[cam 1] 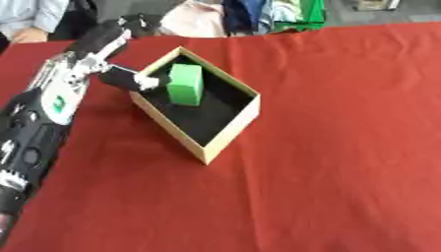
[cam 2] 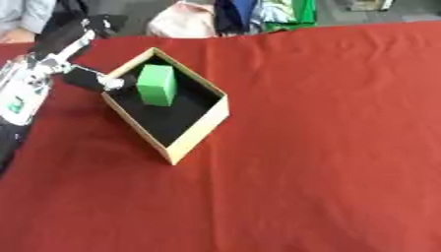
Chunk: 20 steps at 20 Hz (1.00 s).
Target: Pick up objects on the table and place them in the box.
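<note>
A tan cardboard box [cam 1: 231, 137] with a black inside sits askew on the red table, left of centre. A green block [cam 1: 185, 84] stands inside it near the far-left wall. My left arm comes in along the left edge. Its hand [cam 1: 102, 43] hovers just beyond the box's left corner. The thumb [cam 1: 131, 79] reaches over the rim and ends next to the block, and the other fingers [cam 1: 134, 23] stretch away toward the far edge. Nothing sits in the hand. My right hand shows in neither view.
Red cloth [cam 1: 344, 147] covers the table. To the right of and in front of the box I see only cloth. Bags and clothes, one green [cam 1: 297, 15], lie past the far edge. A seated person's hand [cam 1: 30, 35] rests at the far left corner.
</note>
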Each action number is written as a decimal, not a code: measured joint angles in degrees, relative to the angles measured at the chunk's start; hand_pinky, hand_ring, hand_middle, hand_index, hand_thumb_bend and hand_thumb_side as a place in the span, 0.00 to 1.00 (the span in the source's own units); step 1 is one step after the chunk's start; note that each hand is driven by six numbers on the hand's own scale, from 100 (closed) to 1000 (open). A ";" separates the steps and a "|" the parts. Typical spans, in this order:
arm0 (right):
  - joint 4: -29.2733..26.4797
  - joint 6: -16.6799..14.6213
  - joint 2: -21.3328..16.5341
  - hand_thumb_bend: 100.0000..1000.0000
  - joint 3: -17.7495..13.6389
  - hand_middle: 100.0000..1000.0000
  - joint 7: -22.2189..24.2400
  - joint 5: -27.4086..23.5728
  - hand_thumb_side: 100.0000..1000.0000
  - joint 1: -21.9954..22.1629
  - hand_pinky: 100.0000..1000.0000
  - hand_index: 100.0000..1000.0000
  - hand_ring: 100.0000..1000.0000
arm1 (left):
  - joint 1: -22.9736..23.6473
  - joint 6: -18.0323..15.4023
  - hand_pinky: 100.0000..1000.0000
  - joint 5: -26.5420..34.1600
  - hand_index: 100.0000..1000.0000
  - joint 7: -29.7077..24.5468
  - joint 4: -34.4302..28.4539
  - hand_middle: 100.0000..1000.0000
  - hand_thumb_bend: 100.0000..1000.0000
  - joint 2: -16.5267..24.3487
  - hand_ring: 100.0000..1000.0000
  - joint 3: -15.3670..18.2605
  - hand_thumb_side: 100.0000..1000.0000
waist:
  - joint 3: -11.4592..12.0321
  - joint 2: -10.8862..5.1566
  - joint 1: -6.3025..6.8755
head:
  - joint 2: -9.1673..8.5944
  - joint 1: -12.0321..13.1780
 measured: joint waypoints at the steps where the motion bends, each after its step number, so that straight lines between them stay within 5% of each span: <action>1: 0.00 0.00 0.00 0.00 -0.01 0.72 0.00 0.00 0.00 0.00 0.74 0.70 0.70 | 0.12 0.51 0.66 0.82 1.00 0.84 -1.20 0.76 0.29 0.01 0.77 0.36 0.14 | 0.20 0.00 0.00 | 0.11 -0.11; 6: 0.00 0.00 -0.02 0.00 -0.33 0.72 -0.06 0.03 0.00 0.00 0.74 0.70 0.70 | 2.88 3.21 0.61 5.03 0.95 5.10 -7.93 0.72 0.15 1.82 0.73 2.36 0.02 | 1.12 0.00 0.00 | 0.40 -0.98; 11: 0.00 0.01 -0.06 0.00 -0.68 0.72 -0.45 0.08 0.00 0.00 0.74 0.70 0.69 | 8.34 4.15 0.55 9.34 0.86 9.47 -15.02 0.66 0.08 5.05 0.67 3.76 0.00 | 2.34 0.00 0.00 | 0.40 -1.89; 20: 0.00 0.00 -0.52 0.00 -1.05 0.72 -1.05 0.17 0.00 -0.20 0.74 0.70 0.69 | 20.66 5.48 0.54 17.42 0.84 17.53 -28.13 0.65 0.00 7.08 0.65 7.10 0.00 | 3.99 0.00 -0.72 | 0.30 -2.72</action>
